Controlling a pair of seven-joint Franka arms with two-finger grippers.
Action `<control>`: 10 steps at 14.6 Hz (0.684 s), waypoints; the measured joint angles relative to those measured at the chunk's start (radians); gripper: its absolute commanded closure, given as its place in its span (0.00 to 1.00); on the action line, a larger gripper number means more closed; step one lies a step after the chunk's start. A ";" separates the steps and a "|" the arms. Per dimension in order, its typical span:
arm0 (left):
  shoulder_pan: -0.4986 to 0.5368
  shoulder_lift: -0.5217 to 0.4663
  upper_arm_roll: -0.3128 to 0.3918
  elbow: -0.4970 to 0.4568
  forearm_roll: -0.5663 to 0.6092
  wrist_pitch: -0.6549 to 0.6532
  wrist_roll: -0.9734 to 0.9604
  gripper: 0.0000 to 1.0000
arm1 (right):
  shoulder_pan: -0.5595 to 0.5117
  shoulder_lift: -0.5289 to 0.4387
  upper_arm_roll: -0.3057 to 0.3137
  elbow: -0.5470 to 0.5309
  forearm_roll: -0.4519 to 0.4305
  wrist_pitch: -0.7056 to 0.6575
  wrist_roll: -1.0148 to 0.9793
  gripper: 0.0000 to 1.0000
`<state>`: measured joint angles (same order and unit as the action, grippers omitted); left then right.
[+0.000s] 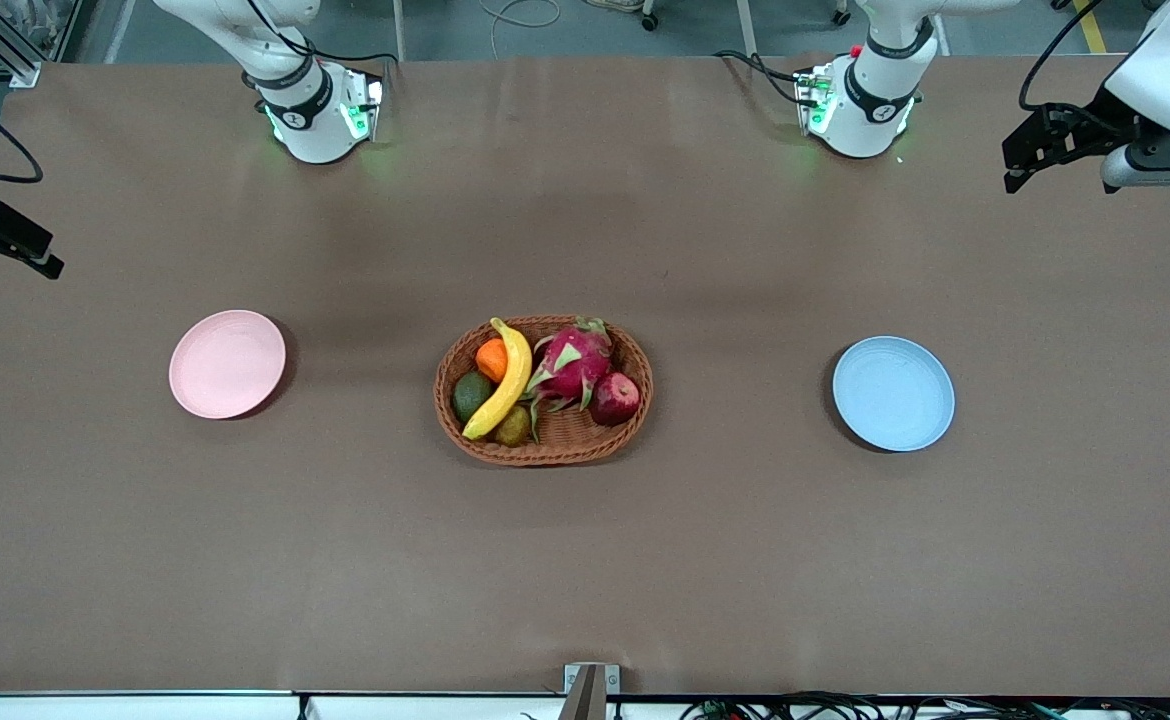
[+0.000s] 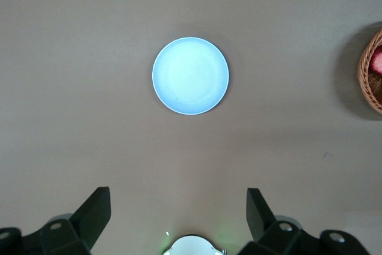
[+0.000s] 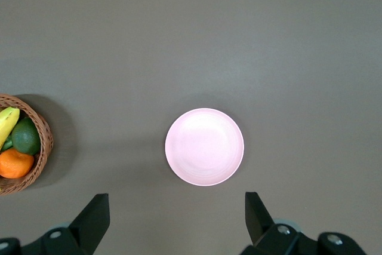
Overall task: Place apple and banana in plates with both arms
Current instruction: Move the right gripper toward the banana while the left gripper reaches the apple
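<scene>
Both pincers hung high over the bench ends, fingers spread wide, holding nothing. Left pincer (image 2: 179,216) was above the light blue plate (image 1: 893,393); right pincer (image 3: 177,216) was above the pale pink plate (image 1: 227,363). Both plates sat bare.

The banana (image 1: 506,380) and apple (image 1: 615,398) lay in the wicker basket (image 1: 545,447) mid-bench, well inward from either pincer. The banana lay toward the right arm's side, propped over an orange (image 1: 491,359) and avocado (image 1: 471,395). The apple lay toward the left arm's side, touching the dragon fruit (image 1: 573,362).

Judged step: the opening reach, nothing yet grasped. To do it well, each arm should take the fruit on its own side. Close across the banana's narrow width at mid-length (it may roll off its neighbours). Come at the apple from above, fingers clear of the dragon fruit's scales and the basket rim.
</scene>
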<state>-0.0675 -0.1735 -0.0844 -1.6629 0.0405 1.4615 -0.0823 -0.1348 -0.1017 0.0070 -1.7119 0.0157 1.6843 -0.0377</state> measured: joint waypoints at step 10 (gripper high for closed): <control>-0.026 0.090 -0.022 0.049 -0.019 -0.002 -0.010 0.00 | -0.001 0.000 0.003 0.000 0.000 0.002 0.001 0.00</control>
<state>-0.0936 -0.0836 -0.1060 -1.6134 0.0220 1.4592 -0.0925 -0.1356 -0.1017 0.0097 -1.7119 0.0157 1.6868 -0.0369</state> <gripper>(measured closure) 0.000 0.000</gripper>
